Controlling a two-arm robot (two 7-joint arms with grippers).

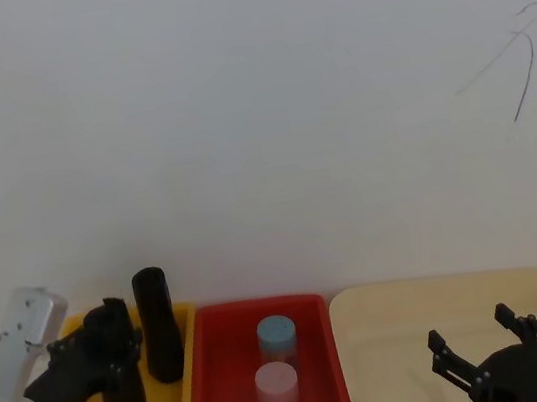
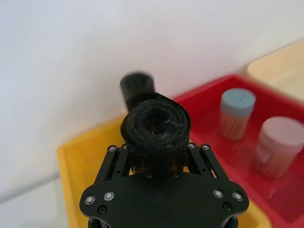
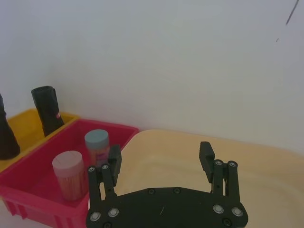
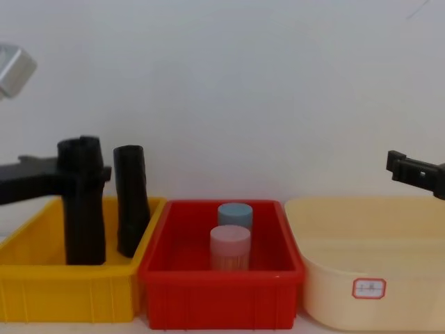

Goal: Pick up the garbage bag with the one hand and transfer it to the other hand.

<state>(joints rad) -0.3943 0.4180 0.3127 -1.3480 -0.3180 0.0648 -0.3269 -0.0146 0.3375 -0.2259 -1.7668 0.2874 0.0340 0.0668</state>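
White wall (image 1: 255,112) backs your whole scene, and three bins stand in a row before it: a yellow bin (image 4: 69,299) on your robot's left, a red bin (image 4: 219,299) in the middle and a beige tub (image 4: 403,292) on the right. Your left claw (image 1: 112,336) is clamped around the upper part of the garbage bag (image 4: 83,223), which stands upright in the yellow bin. Whether its lower end touches the bin floor is hard to judge, since the front wall hides it. Just beside it, toward the red bin, stands a second black roll (image 4: 131,202), leaning a little and apart from the claw. The red bin holds a blue-lidded jar (image 4: 235,212) with a pink-lidded jar (image 4: 230,247) in front of it. Your right claw (image 3: 160,154) hangs above the beige tub with its fingers spread wide, gripping nothing.
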